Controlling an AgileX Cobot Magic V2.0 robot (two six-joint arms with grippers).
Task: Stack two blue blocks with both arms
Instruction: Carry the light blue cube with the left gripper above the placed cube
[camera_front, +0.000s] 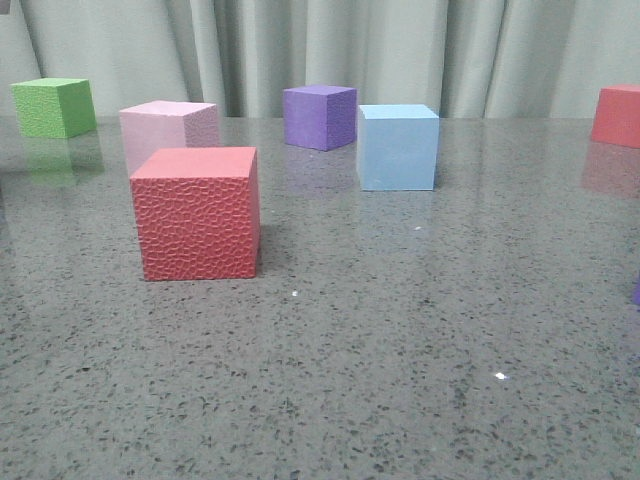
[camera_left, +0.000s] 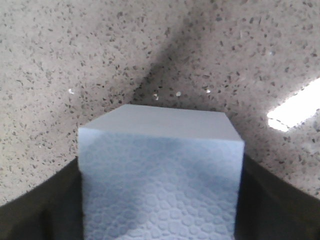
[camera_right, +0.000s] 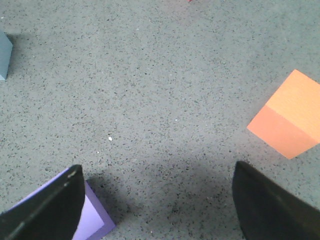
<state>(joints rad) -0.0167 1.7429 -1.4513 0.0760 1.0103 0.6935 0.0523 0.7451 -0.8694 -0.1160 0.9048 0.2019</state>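
Between my left gripper's (camera_left: 160, 220) closing black fingers (camera_left: 40, 210) sits one blue block (camera_left: 160, 175), still on the speckled table (camera_left: 100, 60). My right gripper (camera_right: 157, 200) hangs wide, holding nothing. Second blue block (camera_front: 398, 147) rests at one o'clock in the front view, beside the purple cube (camera_front: 320, 116). Next: carry mine over, square it on top. No containers anywhere.

Front camera low over table (camera_front: 400, 400); wrist cameras face down, close.
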